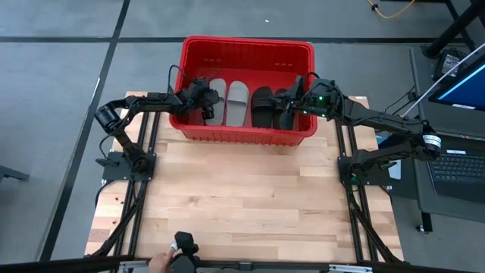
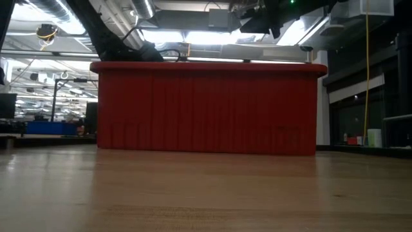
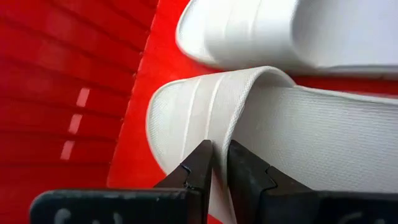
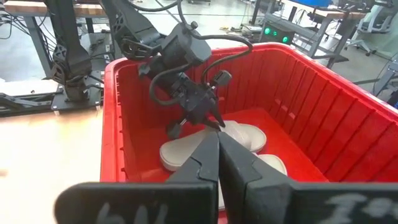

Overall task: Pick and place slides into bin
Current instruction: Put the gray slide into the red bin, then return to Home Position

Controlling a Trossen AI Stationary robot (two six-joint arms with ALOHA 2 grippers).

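The red bin [image 1: 246,47] stands at the table's far edge. In it lie two light grey slides [image 1: 238,102] side by side and two black slides [image 1: 262,105] to their right. My left gripper [image 1: 206,106] is down in the bin's left part, shut on the left grey slide [image 3: 186,118]. My right gripper [image 1: 292,106] is over the bin's right part by the black slides; the right wrist view shows it [image 4: 219,149] shut and empty. The low view shows only the bin's near wall [image 2: 206,109]. My left gripper pinches the left grey slide by the edge of its wide strap [image 3: 222,140]. One finger [image 3: 200,165] is on the strap's ribbed outer face and the other [image 3: 244,171] on its inner side. The slide lies next to the second grey slide [image 3: 280,31].
The bin's ribbed left wall [image 3: 62,93] is close beside my left gripper. The wooden table [image 1: 242,197] lies bare in front of the bin. A person's hand [image 1: 161,262] shows at the near edge. A laptop [image 1: 458,163] stands off the table at right.
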